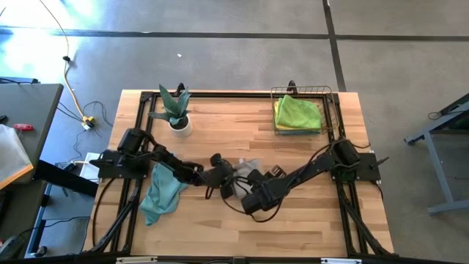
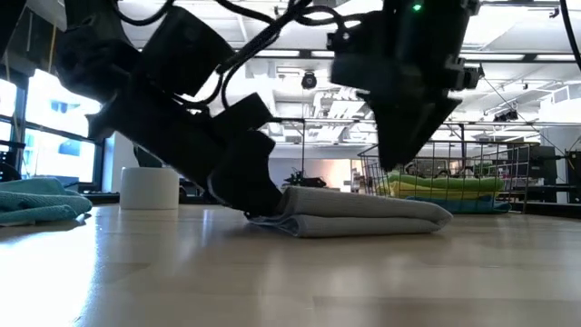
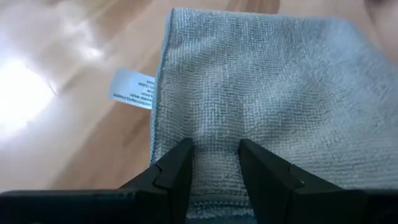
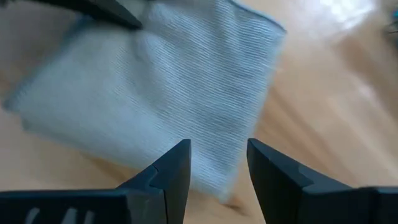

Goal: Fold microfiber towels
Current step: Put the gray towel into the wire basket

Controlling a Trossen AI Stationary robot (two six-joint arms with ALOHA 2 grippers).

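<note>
A grey microfiber towel (image 2: 363, 214), folded into a thick pad, lies flat on the wooden table (image 1: 293, 220) near its middle; a white label (image 3: 132, 90) sticks out from one side. My left gripper (image 3: 216, 149) is open and slants down at the pad's left end (image 2: 281, 209), with grey cloth showing between its fingers. My right gripper (image 4: 217, 149) hangs open above the pad (image 2: 397, 159), clear of it. A crumpled teal towel (image 1: 161, 192) lies at the table's left. Green and yellow folded towels (image 1: 298, 114) lie in the wire basket (image 1: 330, 110). My left gripper stands with its open fingers (image 3: 180, 165) over the grey towel's edge strip (image 3: 214, 183), slanting down from the table's left. I cannot tell whether the fingertips touch the cloth. The towel lies flat on the table, nothing lifted.
A potted plant in a white pot (image 1: 178, 121) stands at the far left. The basket is at the far right. Bare wood lies along the near edge (image 2: 290, 282) and between the grey towel and the basket.
</note>
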